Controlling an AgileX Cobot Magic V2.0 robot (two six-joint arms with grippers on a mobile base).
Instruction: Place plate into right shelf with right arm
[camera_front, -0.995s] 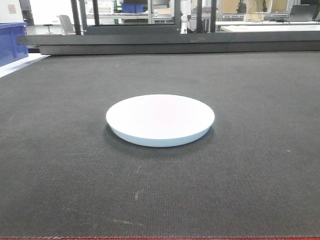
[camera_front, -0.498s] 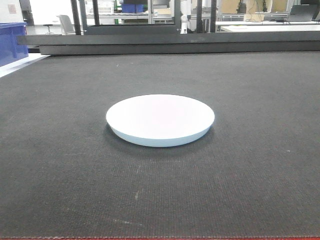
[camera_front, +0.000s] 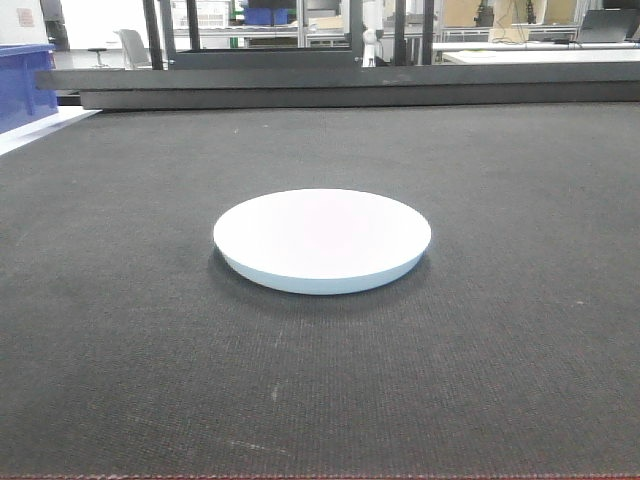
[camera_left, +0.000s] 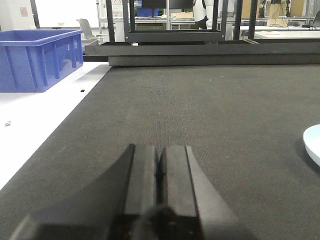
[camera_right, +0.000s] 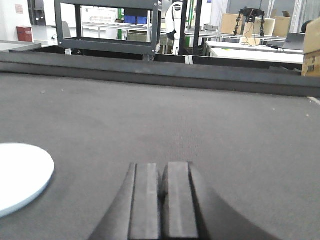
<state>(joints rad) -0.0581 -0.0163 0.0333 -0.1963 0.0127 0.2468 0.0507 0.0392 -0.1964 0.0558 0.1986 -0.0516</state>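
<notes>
Plate (camera_front: 322, 238) flat on dark table (camera_front: 520, 360), blue crate (camera_left: 40, 57) far left

Left wrist view gives you only a sliver of the plate (camera_left: 313, 142) at 4 o'clock; right wrist view crops it at 8 o'clock.

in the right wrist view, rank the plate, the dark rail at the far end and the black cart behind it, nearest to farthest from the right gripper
1. plate: low left, just ahead of the right gripper.
2. dark rail: straight ahead, spanning the view's full width.
3. black cart: beyond the rail, upper left.
</notes>
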